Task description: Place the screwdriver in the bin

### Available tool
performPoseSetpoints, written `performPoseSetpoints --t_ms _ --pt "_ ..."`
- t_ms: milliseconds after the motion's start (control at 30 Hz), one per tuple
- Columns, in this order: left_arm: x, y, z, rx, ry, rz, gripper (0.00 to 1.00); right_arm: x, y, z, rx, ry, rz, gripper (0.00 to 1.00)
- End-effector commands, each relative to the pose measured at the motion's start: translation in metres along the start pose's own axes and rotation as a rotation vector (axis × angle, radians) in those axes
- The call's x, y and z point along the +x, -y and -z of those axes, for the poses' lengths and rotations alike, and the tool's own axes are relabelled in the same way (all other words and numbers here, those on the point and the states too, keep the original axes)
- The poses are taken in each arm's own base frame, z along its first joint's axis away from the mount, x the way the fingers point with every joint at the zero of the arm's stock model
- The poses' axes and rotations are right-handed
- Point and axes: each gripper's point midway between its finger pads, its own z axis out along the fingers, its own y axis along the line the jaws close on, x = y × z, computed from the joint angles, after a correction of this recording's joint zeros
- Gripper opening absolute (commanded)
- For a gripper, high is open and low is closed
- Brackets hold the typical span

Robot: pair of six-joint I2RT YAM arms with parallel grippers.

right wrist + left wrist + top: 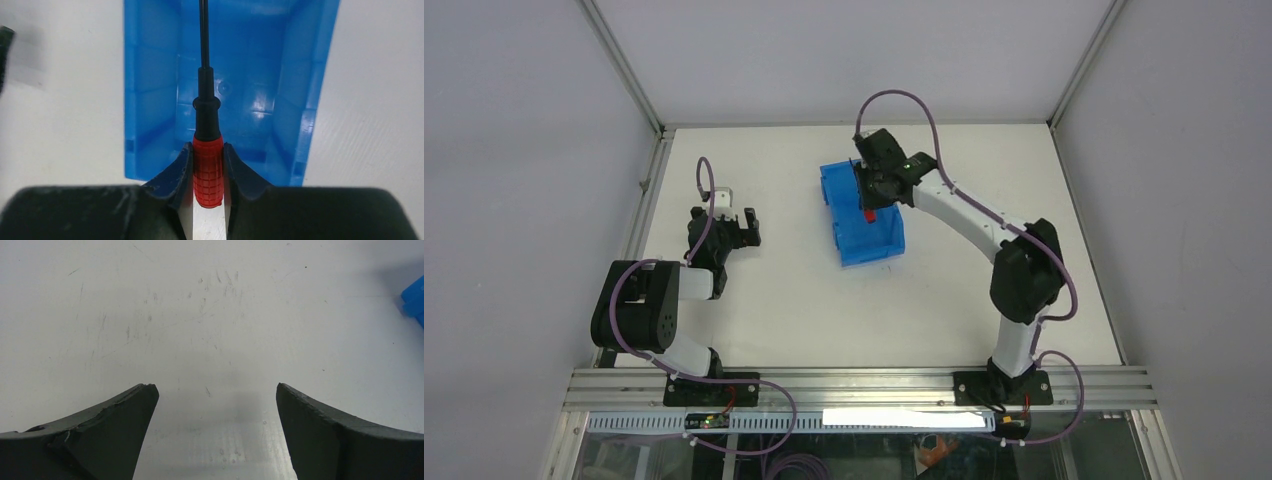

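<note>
The screwdriver sat pinched by its red handle in my right claw, shaft reaching into the blue bin; my left claw hung spread wide over the worktop.

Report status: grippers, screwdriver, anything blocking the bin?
Left gripper open, empty, off to the side. Right gripper shut on screwdriver by its red handle, shaft pointing over the bin. Nothing seen in the way.

bin is glossy bright blue all over. screwdriver over the bin has a bright red handle with a little grid pattern, then black collar and shaft. table either side of the bin is plain off-white
</note>
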Motion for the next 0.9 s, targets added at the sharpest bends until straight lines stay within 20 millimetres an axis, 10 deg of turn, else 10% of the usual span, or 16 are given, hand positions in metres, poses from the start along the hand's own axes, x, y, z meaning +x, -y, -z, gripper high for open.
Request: performPoseSetpoints --t_ms 0,200,367,667,867 --pt "-0.016 0.007 0.003 0.026 0.053 0.018 0.99 0.028 -0.012 -0.037 0.002 -0.044 -0.046 0.14" --pt "-0.016 0.007 0.003 0.025 0.053 0.018 0.99 0.067 0.000 -0.083 0.096 -0.150 -0.076 0.20" --pt "-0.016 0.007 0.003 0.024 0.053 0.018 0.99 0.062 -0.005 -0.086 0.093 -0.155 -0.056 0.37" --pt "-0.016 0.007 0.003 0.026 0.053 0.018 0.99 -0.011 -0.002 0.008 0.058 0.099 0.005 0.65" --pt "-0.016 0.007 0.003 0.026 0.054 0.018 0.99 -0.004 0.085 0.057 0.181 0.158 -0.088 0.99"
